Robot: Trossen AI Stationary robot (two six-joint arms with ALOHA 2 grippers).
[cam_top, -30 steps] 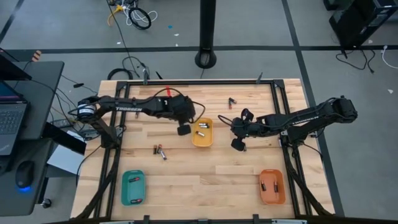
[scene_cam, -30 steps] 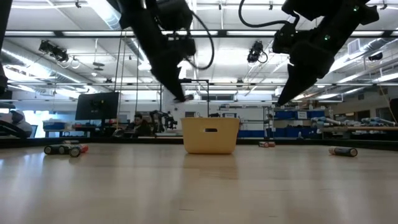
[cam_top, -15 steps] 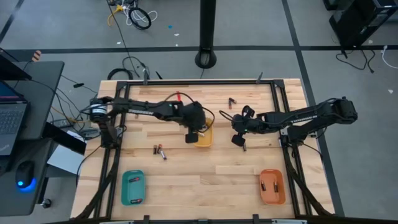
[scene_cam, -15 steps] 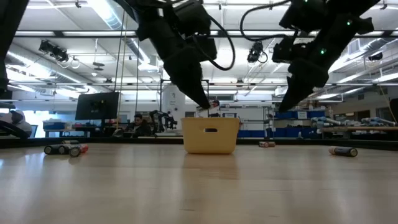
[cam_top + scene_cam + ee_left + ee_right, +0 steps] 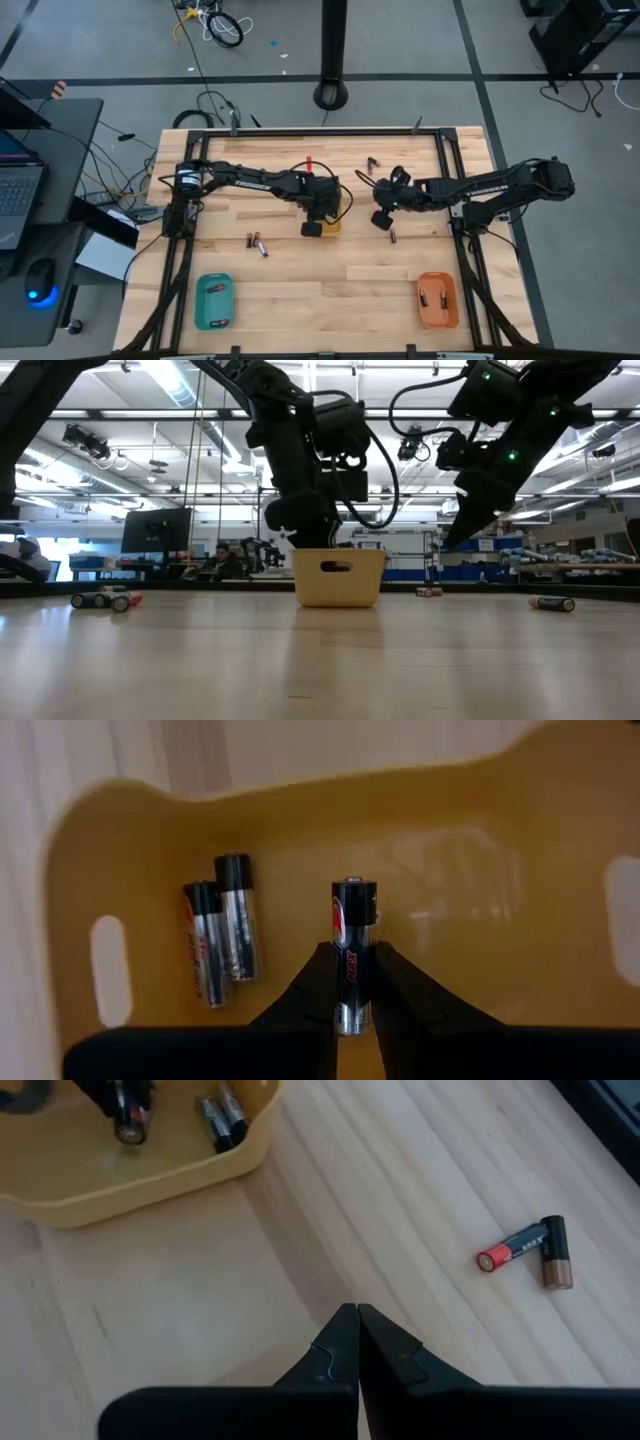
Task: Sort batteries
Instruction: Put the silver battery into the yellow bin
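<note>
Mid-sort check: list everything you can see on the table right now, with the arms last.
yellow tray: one, table centre
tray batteries: two, dark and silver, lying in the yellow tray
held battery: one, dark, above the yellow tray
teal tray: one, near left
orange tray: one, near right, small dark cells inside
loose batteries: small cluster left of the yellow tray
far batteries: two, touching, by the far edge
left gripper: over the yellow tray, shut on the held battery
right gripper: right of the yellow tray, shut, empty
</note>
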